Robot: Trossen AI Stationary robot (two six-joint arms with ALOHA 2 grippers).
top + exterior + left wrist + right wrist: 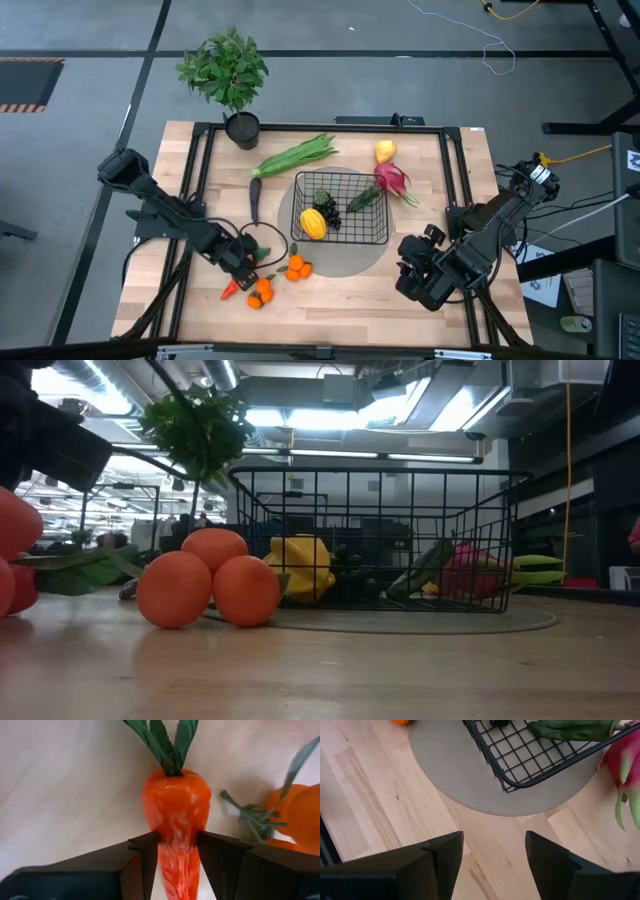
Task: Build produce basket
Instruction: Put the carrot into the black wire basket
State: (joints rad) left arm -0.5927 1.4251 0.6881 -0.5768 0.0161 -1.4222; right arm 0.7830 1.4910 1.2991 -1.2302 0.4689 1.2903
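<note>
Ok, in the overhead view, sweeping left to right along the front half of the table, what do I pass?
Left gripper closed on the carrot → tangerines → yellow fruit inside the basket → right gripper, open over bare wood.

You find no readable text, label, brand or number in any view. The basket [341, 207], the produce and the wooden surface [340, 290] carry no legible markings you could read.
</note>
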